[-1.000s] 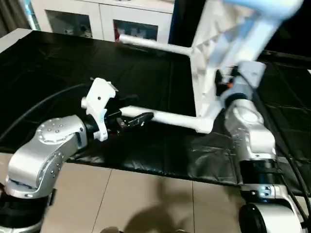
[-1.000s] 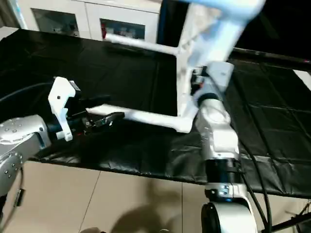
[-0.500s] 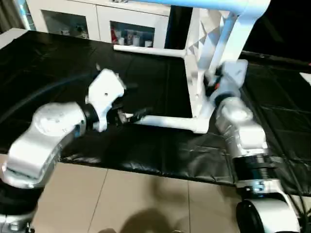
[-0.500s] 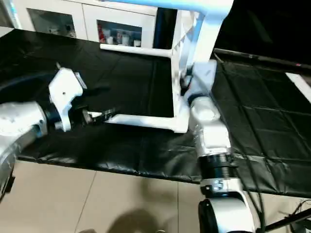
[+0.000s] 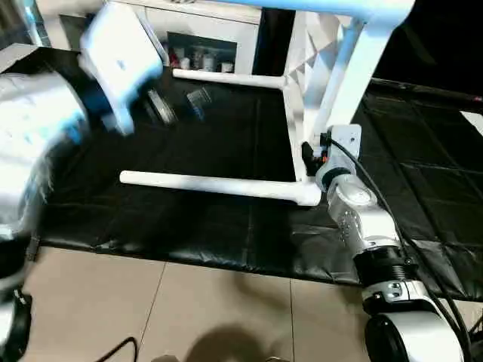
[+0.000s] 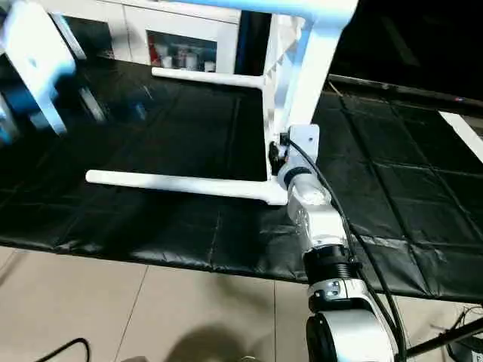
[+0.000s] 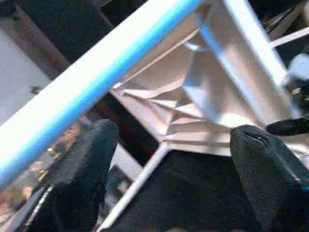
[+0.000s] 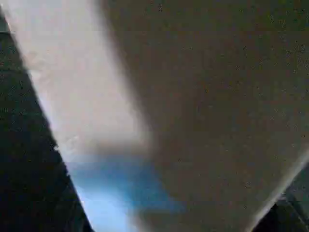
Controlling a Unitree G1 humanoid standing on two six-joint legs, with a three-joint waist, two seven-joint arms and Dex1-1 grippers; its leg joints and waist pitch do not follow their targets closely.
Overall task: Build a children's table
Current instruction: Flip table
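The white children's table (image 5: 311,53) lies on its side on the black-covered bench (image 5: 204,136), its ribbed underside facing left. Its near leg (image 5: 211,183) lies flat on the cloth and a far leg (image 5: 226,78) runs parallel behind it. An upper leg (image 5: 332,6) crosses the top of the picture. My right gripper (image 5: 308,154) sits low on the table top's edge, just above the near leg's socket, shut on it. My left gripper (image 7: 174,130) is raised high at the left, open and holding nothing, with the table's ribs (image 7: 193,96) beyond its fingertips.
A white glass-door cabinet (image 5: 200,53) stands behind the bench. The bench's front edge (image 5: 189,253) runs just below the near leg, with tiled floor (image 5: 211,309) under it. A black cable (image 5: 113,351) lies on the floor at bottom left.
My left gripper let go of the near leg's tip and swung up and left, opening. The table settled with the near leg on the cloth. The camera also shifted.
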